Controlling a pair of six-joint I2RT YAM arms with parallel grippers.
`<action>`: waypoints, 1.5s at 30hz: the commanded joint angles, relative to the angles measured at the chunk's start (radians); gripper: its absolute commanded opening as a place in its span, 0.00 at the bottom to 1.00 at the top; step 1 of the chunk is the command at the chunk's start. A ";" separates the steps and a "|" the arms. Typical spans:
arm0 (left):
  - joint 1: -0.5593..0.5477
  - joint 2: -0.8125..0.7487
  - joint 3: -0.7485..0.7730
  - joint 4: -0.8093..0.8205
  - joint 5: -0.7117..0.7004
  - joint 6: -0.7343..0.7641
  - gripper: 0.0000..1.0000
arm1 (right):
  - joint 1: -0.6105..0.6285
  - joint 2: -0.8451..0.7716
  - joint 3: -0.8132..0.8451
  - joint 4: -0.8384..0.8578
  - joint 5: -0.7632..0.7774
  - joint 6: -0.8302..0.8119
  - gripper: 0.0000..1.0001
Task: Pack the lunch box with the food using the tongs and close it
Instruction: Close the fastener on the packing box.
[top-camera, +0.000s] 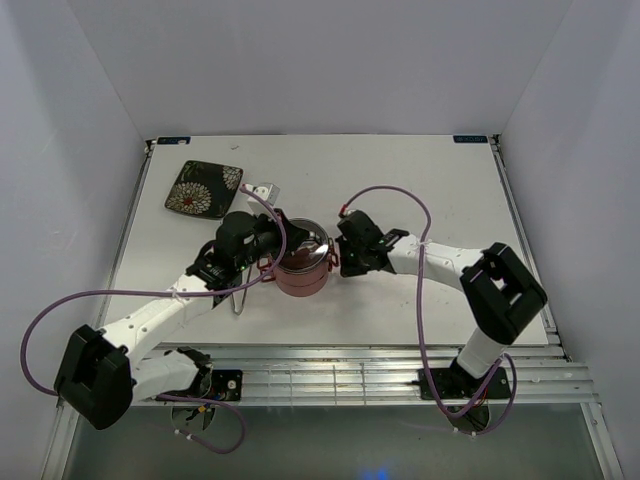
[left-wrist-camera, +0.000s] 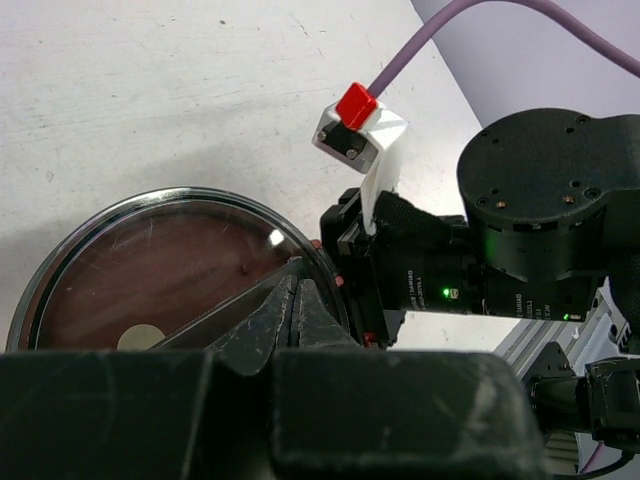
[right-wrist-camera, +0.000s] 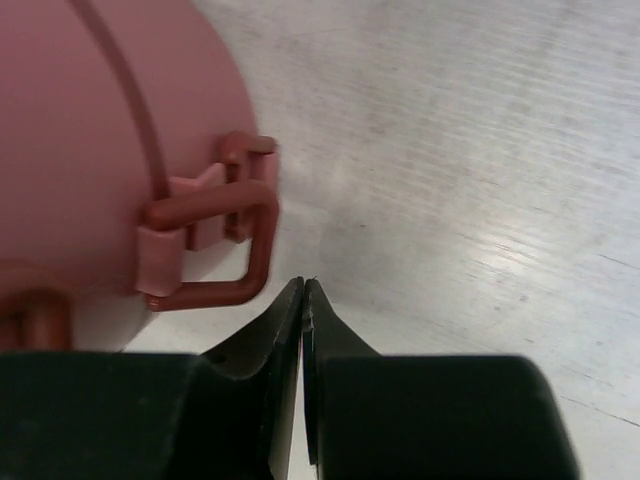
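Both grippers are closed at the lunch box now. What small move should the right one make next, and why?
Probably nudge the right gripper forward against the red side clasp to swing it up. The lunch box already carries its top lid, the clasp stands out from the wall just ahead of that gripper, and the shut left gripper sits over the lid's rim.

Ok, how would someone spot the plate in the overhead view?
Start at the white table and go to its far left corner. The plate lies flat there: square, dark, with a pale flower pattern, unlike the round red lunch box mid-table.
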 joint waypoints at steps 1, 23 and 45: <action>-0.004 0.023 -0.031 -0.098 -0.016 0.011 0.01 | -0.015 -0.058 -0.016 -0.002 0.059 0.001 0.08; -0.004 0.060 -0.056 -0.043 0.022 -0.002 0.00 | -0.026 0.051 0.041 0.240 -0.315 0.060 0.08; -0.003 -0.100 0.245 -0.431 -0.361 0.051 0.68 | -0.084 -0.098 -0.043 0.093 -0.154 -0.029 0.08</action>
